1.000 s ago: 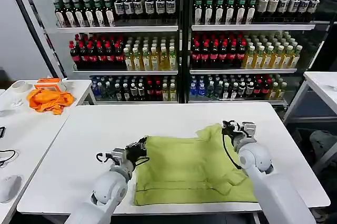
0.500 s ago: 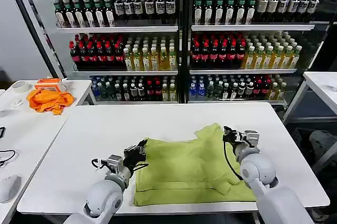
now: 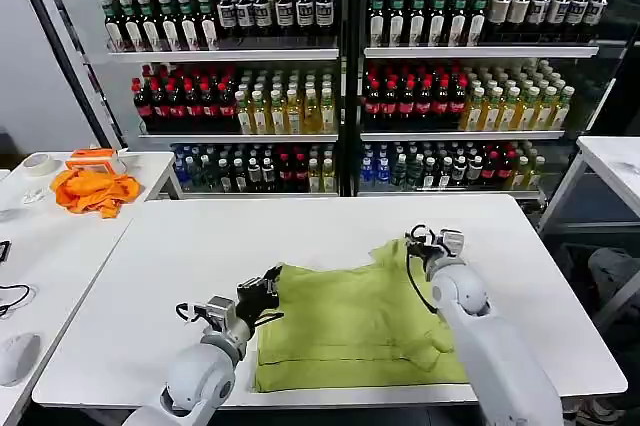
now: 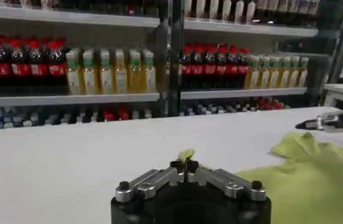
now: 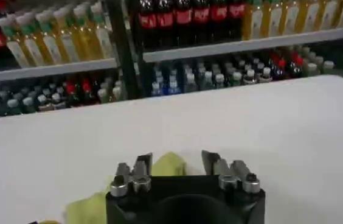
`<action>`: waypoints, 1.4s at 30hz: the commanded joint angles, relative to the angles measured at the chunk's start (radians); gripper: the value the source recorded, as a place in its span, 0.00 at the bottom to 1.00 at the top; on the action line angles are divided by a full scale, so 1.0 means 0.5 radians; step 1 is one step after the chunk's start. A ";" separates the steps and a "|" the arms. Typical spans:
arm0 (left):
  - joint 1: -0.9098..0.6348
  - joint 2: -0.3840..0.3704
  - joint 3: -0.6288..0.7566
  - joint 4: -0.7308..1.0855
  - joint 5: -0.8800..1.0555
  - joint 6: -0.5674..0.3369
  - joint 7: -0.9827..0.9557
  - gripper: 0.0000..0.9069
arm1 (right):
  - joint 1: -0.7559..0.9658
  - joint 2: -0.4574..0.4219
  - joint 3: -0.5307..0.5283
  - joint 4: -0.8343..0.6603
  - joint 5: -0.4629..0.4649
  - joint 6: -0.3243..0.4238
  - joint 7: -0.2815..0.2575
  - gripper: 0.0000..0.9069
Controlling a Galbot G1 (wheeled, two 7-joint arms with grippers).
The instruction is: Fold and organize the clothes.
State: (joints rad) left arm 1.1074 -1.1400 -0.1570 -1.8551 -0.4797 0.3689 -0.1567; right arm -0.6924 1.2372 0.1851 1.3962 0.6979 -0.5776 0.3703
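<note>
The clothes are one lime T-shirt (image 3: 350,326), lying partly folded on the white table (image 3: 200,241) near its front edge. My left gripper (image 3: 268,296) is at the shirt's left edge, shut on a pinch of the lime cloth (image 4: 185,156). In the left wrist view the left gripper (image 4: 185,165) has its jaws closed together. My right gripper (image 3: 421,242) sits at the shirt's raised far right corner. In the right wrist view the right gripper (image 5: 177,158) is open, with a tip of the T-shirt (image 5: 166,168) between its jaws, ungripped.
Shelves of bottles (image 3: 340,96) stand behind the table. A side table on the left carries an orange cloth (image 3: 95,189) and a white object (image 3: 18,358). Another table's corner (image 3: 612,161) is at the right. The far strip of the white table is bare.
My right gripper has shifted left and slightly farther away, along the shirt's far right corner. The left gripper drew slightly nearer a second ago and has since held still on the cloth.
</note>
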 commanded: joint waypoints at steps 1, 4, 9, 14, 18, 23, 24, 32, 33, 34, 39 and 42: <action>0.011 0.008 0.004 -0.005 0.007 -0.004 0.002 0.02 | 0.091 0.055 -0.027 -0.169 -0.003 0.000 -0.008 0.00; 0.015 0.009 0.005 -0.009 0.008 -0.003 0.003 0.02 | 0.087 0.058 -0.022 -0.164 0.025 0.000 -0.004 0.00; 0.013 0.008 0.003 -0.009 0.007 -0.005 0.004 0.02 | 0.077 0.056 -0.014 -0.160 0.052 0.000 -0.006 0.00; 0.016 0.002 0.000 -0.005 0.006 -0.011 0.007 0.02 | 0.059 0.044 -0.006 -0.108 0.067 0.001 -0.017 0.00; 0.021 -0.006 -0.003 -0.007 0.006 -0.020 0.006 0.01 | 0.043 0.028 0.002 -0.057 0.070 0.018 -0.018 0.00; 0.045 -0.010 -0.020 -0.061 0.005 -0.055 -0.004 0.02 | -0.007 -0.011 0.019 0.062 0.057 0.048 -0.021 0.00; 0.062 -0.007 -0.028 -0.087 0.000 -0.062 -0.007 0.02 | -0.035 -0.027 0.028 0.119 0.053 0.050 -0.022 0.00; 0.152 0.022 -0.077 -0.232 -0.007 -0.121 -0.001 0.02 | -0.229 -0.127 0.091 0.580 0.054 0.026 -0.020 0.00; 0.175 0.027 -0.079 -0.242 -0.005 -0.121 0.001 0.02 | -0.274 -0.142 0.098 0.654 0.053 0.020 -0.017 0.00; 0.189 0.030 -0.080 -0.248 -0.002 -0.121 0.004 0.02 | -0.307 -0.149 0.103 0.720 0.052 0.014 -0.015 0.00; 0.266 0.021 -0.091 -0.287 0.029 -0.114 0.020 0.02 | -0.562 -0.202 0.171 1.000 0.037 0.001 -0.010 0.00; 0.316 0.024 -0.101 -0.323 0.044 -0.112 0.029 0.02 | -0.747 -0.239 0.234 1.170 0.012 0.000 -0.016 0.00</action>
State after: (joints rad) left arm 1.1981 -1.1299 -0.1989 -1.9647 -0.4711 0.3196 -0.1464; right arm -0.9041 1.1484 0.2663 1.7660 0.7130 -0.5740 0.3622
